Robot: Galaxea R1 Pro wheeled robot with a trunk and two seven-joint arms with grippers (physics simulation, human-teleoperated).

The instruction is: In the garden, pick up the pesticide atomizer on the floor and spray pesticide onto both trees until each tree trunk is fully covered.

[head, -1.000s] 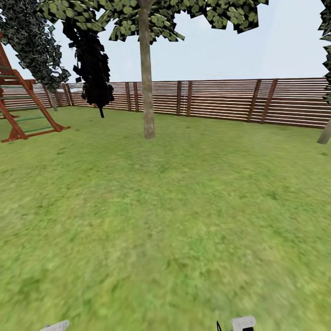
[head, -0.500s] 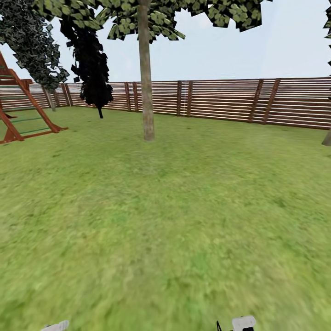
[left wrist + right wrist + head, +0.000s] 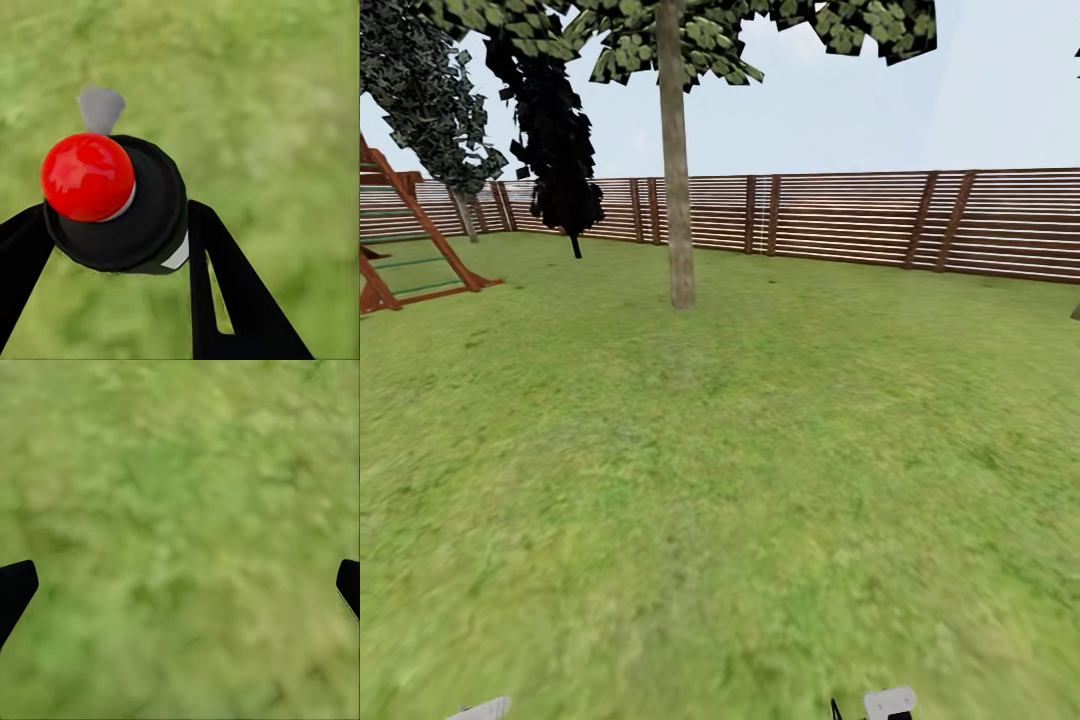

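The view has been carried slightly nearer the trunk point(image 3: 679, 200). The atomizer point(image 3: 120, 202) is pinched by the left gripper point(image 3: 112, 255) over grass; the right gripper point(image 3: 180, 585) is spread, empty. Spray released this far off would be wasted.

Ahead: open lawn point(image 3: 740, 480) up to the tree trunk point(image 3: 678, 200).
Left edge: wooden play frame point(image 3: 410, 250).
Far edge: slat fence point(image 3: 840, 220).

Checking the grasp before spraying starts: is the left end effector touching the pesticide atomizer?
Touching. In the left wrist view the left end effector has its black fingers pressed against both sides of the pesticide atomizer, with no gap showing.
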